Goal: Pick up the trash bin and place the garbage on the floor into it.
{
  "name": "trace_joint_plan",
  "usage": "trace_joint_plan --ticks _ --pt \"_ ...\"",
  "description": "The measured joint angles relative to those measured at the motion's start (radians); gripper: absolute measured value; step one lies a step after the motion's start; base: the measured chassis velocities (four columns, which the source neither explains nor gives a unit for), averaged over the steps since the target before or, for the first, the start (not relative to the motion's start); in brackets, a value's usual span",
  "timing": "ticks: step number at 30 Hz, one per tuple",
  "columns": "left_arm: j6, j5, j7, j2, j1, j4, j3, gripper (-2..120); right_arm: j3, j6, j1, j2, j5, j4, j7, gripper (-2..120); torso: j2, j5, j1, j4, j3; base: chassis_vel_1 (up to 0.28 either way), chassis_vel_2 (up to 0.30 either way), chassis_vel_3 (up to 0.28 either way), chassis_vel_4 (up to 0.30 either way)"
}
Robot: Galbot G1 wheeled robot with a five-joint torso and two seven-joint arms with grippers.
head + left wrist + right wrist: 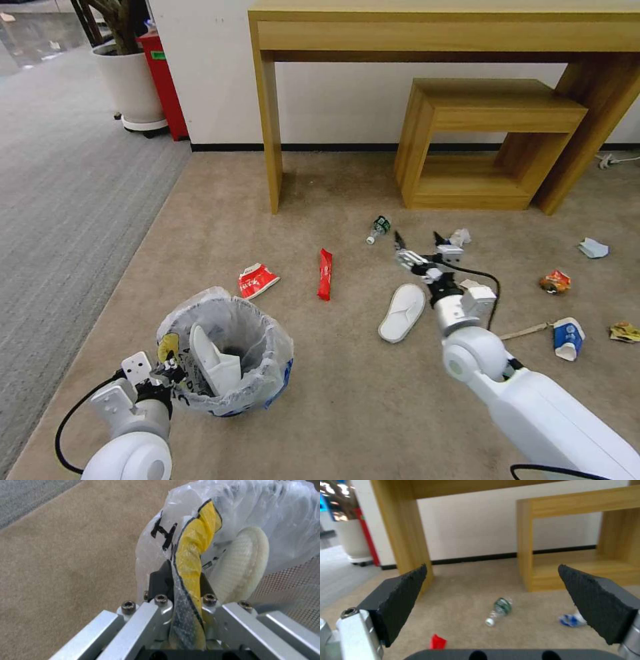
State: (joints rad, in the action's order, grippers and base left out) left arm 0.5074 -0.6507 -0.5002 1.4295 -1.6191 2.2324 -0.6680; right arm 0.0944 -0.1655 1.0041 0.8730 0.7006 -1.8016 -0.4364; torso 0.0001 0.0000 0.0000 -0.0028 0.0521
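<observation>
head view, robot clearing litter from the floor, a beige carpet. the left gripper is pinched on the bagged rim of the trash bin, which sits low at the robot's left; in the left wrist view its fingers are pressed together on the yellow-printed bag edge. one white slipper already stands inside the bin. the right gripper reaches forward with jaws spread wide and empty, hanging above the carpet just beyond the second slipper; in the right wrist view a crushed bottle and a red wrapper lie ahead of it.

progress, as judged: bin secured, one item in, most garbage left: red carton, red wrapper stick, crumpled paper, blue-white cup, wooden stick, an orange wrapper, a yellow wrapper.

room: open carpet between bin and litter; the desk leg and low wooden shelf bound the far side, and grey ribbed carpet borders the left.
</observation>
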Motion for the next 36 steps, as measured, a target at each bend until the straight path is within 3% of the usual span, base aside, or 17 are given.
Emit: trace_joint_plan --ticks 15,36 --pt "0.022 -0.041 -0.001 -0.025 -0.023 0.024 -0.027 3 0.084 -0.021 0.071 0.021 -0.078 0.028 0.012 100 0.000 -0.0001 0.000 0.0001 0.000 0.000 0.000 0.000 0.000" --pt "0.032 -0.041 0.002 -0.041 -0.030 0.016 -0.040 3 0.097 -0.017 0.094 0.029 -0.113 0.038 0.029 100 0.000 0.0000 0.000 0.0001 0.000 0.000 0.000 0.000 0.000"
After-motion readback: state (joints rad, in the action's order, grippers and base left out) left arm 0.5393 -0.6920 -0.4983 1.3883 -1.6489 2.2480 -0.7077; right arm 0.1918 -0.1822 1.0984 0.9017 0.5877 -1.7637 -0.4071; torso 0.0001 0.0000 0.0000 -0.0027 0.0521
